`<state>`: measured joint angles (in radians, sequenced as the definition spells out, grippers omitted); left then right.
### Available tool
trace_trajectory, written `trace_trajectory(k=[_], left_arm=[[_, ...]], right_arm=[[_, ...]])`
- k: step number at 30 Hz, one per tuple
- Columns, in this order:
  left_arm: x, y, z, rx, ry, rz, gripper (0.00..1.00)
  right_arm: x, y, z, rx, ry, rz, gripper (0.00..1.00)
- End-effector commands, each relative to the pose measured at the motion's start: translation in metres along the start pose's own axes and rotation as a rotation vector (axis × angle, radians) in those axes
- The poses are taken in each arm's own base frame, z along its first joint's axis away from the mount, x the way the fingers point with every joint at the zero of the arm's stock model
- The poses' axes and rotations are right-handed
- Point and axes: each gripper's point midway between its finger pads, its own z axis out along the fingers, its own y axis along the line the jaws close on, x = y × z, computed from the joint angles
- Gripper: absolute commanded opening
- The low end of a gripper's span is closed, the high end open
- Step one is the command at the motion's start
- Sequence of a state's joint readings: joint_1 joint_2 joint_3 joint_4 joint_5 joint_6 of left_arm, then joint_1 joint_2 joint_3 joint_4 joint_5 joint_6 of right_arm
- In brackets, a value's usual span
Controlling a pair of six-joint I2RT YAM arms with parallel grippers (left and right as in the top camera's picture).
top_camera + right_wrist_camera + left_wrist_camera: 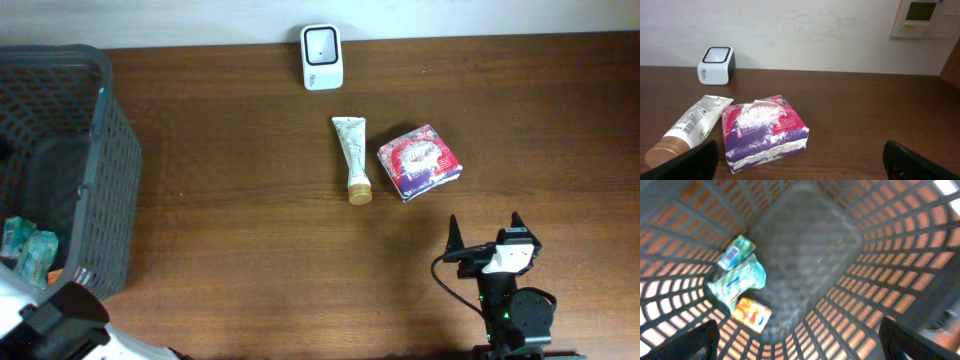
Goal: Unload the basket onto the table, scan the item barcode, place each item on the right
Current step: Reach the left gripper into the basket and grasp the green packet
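Black right tool [486, 232], wide open and empty, points level at the packet [765, 132]; left tool [800, 347] gapes empty above the basket [880, 280].

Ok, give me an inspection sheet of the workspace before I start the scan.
Surface: brown wooden table, no spills seen.
Job's things: white scanner at the far edge; tube with gold cap lying flat, close beside a purple-red packet.
Clutter: grey basket on the left, holding teal packets and an orange box.
Grippers: left gripper open, over the basket's inside; right gripper open, empty, short of the packet.
Cables: black cable looped beside the right arm.
Surroundings: white wall, wall panel.
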<state>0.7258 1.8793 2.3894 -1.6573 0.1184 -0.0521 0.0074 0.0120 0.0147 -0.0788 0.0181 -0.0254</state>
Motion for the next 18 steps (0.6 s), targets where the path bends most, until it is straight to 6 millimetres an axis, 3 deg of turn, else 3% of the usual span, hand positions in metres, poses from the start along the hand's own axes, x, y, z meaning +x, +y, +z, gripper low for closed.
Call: trace_trajectory(k=[1,3,5,7,14,18], left_arm=[[0.013,0.014,0.047,-0.042,0.096,-0.009,0.99],[0.020,0.021,0.079,-0.061,0.130,-0.018,1.00],[0.021,0.044,0.099,-0.193,0.124,-0.074,1.00],[0.026,0.049,0.118,-0.254,0.130,-0.057,1.00],[0.044,0.055,0.155,-0.543,0.127,0.097,1.00],[0.063,0.065,0.178,-0.587,0.155,0.111,1.00]], right_arm=[[0.003,0.001,0.000,-0.003,0.004,0.003,0.99],[0.003,0.001,0.000,-0.003,0.004,0.003,0.99],[0.003,0.001,0.000,-0.003,0.005,0.003,0.99],[0.004,0.001,0.000,-0.003,0.005,0.003,0.99],[0.003,0.001,0.000,-0.003,0.005,0.003,0.99],[0.003,0.001,0.000,-0.003,0.004,0.003,0.99]])
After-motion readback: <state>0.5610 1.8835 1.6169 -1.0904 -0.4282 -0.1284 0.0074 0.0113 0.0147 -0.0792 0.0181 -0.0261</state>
